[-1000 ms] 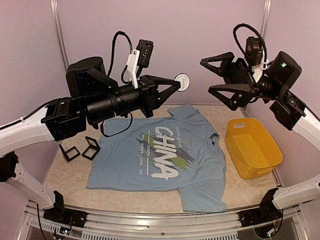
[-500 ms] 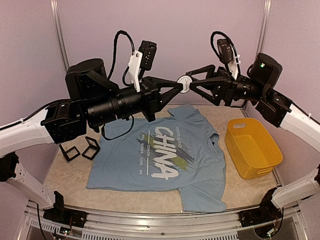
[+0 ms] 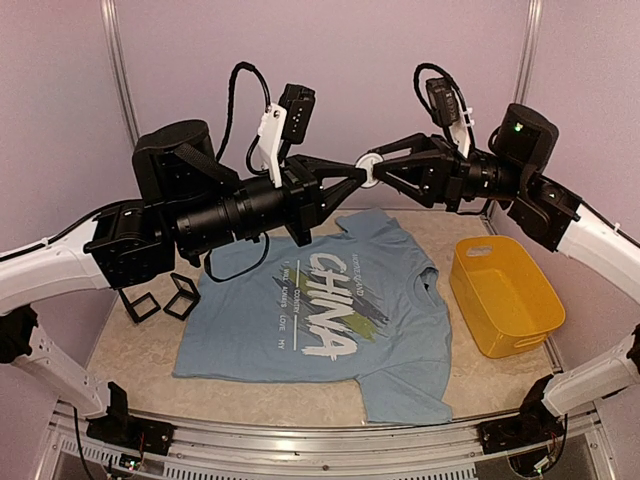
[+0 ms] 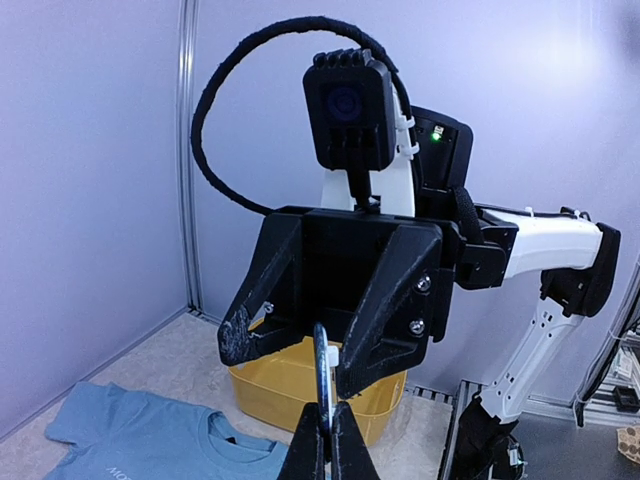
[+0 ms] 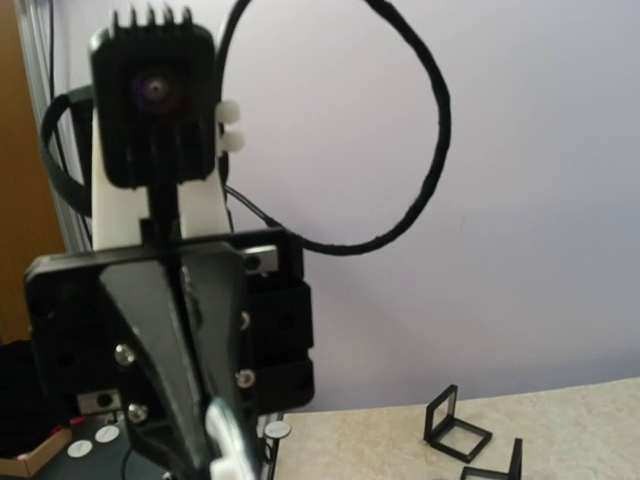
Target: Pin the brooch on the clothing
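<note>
1. The left hand [image 3: 359,172] is closed on the brooch [image 3: 368,166] and holds it up in the air, above the far edge of the clothing [image 3: 300,320].
2. In the left wrist view the brooch [image 4: 322,365] is seen edge-on, standing upright between the tips of the left hand [image 4: 325,440].
3. The right hand [image 3: 380,170] faces the left hand, with one finger on each side of the brooch.
4. In the left wrist view the jaws of the right hand [image 4: 291,362] stand apart. One finger is clearly away from the brooch, the other is very near it. I cannot tell if that one touches.
5. The clothing lies flat on the tabletop [image 3: 130,350], with the "CHINA" print upward.
6. A yellow basket [image 3: 505,300] stands to the right of the clothing, and two black square frames [image 3: 181,296] stand to the left of it.
</note>
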Motion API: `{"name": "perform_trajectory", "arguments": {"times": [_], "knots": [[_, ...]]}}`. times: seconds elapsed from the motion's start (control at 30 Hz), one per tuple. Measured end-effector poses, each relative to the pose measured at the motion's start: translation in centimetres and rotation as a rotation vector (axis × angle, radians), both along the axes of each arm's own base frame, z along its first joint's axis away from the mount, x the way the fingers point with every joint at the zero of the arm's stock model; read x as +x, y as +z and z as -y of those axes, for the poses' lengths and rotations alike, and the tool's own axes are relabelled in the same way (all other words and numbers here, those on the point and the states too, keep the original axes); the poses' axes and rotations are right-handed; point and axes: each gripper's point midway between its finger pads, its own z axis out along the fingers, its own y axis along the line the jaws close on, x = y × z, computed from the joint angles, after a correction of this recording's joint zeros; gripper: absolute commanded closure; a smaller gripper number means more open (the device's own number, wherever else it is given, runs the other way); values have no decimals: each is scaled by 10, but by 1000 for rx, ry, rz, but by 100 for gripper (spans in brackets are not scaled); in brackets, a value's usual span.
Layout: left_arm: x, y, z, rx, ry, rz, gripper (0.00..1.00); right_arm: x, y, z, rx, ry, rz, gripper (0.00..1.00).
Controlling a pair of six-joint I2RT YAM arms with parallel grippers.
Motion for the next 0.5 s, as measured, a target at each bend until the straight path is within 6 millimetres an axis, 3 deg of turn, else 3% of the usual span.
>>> {"name": "perform_trajectory", "arguments": {"times": [0.17, 0.5], "knots": [[0, 1, 0, -4, 2, 12, 100, 0, 1, -1, -10, 0, -1, 58], [1, 1, 0, 2, 8, 32, 100, 2, 0, -2, -34, -5, 9, 64]]}}
